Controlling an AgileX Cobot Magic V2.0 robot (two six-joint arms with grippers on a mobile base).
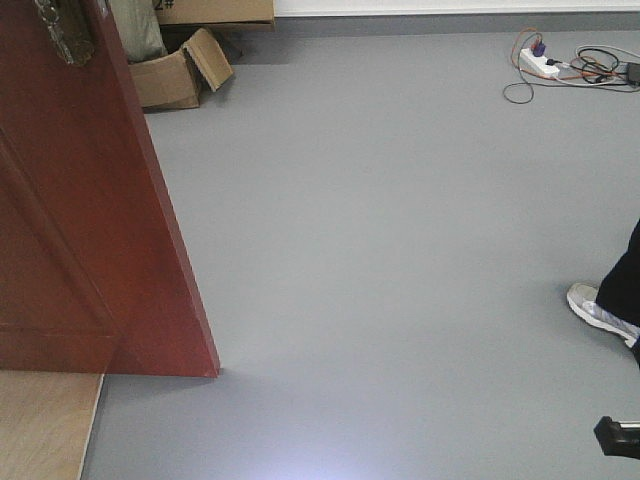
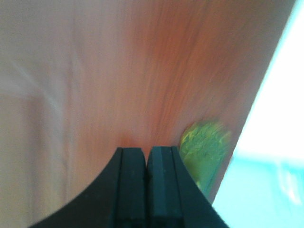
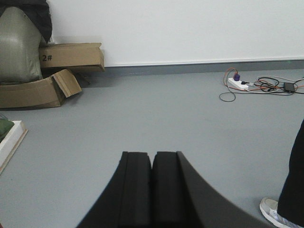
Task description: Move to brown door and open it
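brown door fills the 9 o'clock side of the front view, swung open, its bottom corner on the grey floor near 7 o'clock (dark metal handle plate just visible at 11 o'clock). pale plywood board under the door at 8 o'clock. cardboard box behind the door edge at 11 o'clock, power strip with cables at 1 o'clock, a person's grey shoe at 4 o'clock.

left gripper fingers pressed together with nothing between them, right up against the blurred reddish door face; a green-yellow blob at 4 o'clock, can't tell what it is.

right gripper also closed up empty, pointing over open floor toward the white wall, boxes at 10 o'clock.
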